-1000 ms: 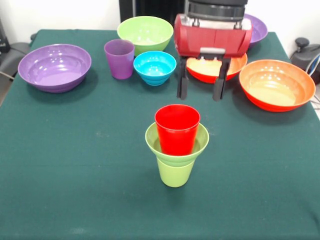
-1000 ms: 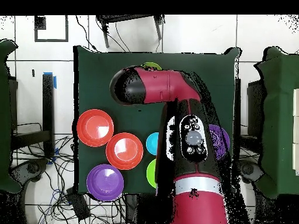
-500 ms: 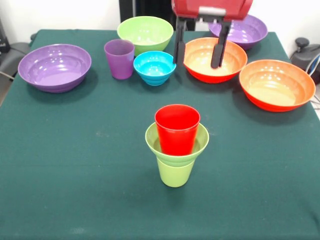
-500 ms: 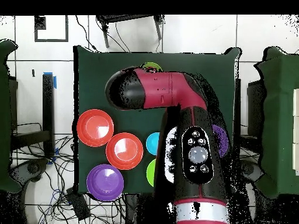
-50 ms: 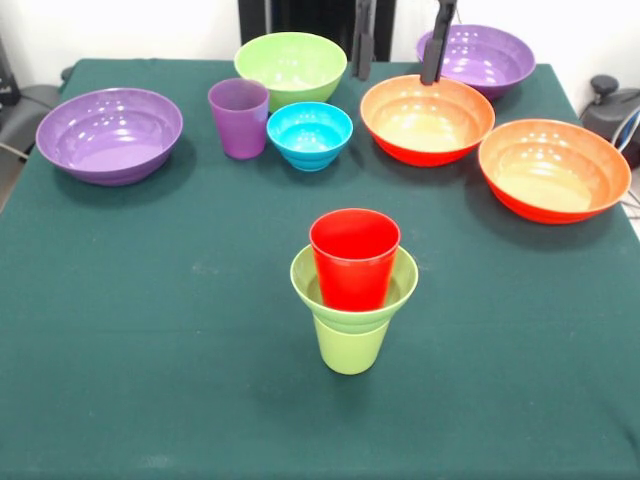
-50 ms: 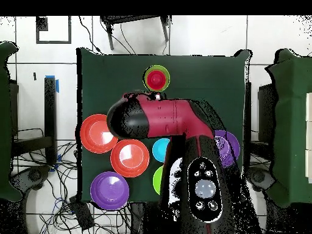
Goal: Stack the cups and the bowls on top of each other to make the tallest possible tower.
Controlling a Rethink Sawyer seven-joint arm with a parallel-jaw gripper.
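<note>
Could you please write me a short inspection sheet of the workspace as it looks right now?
Surface: green table cloth, flat.
Job's things: tower stands upright, red cup on top; purple cup, small blue bowl and five larger bowls sit loose at the far side.
Clutter: nothing seen.
Gripper: gripper raised at the top edge, open, empty.
Cables: tangled cables on the floor.
Surroundings: other tables beside.

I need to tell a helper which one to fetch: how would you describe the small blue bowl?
Start at the green table and its far row of dishes. The small blue bowl sits between the purple cup and an orange bowl; it is the only blue piece.
</note>
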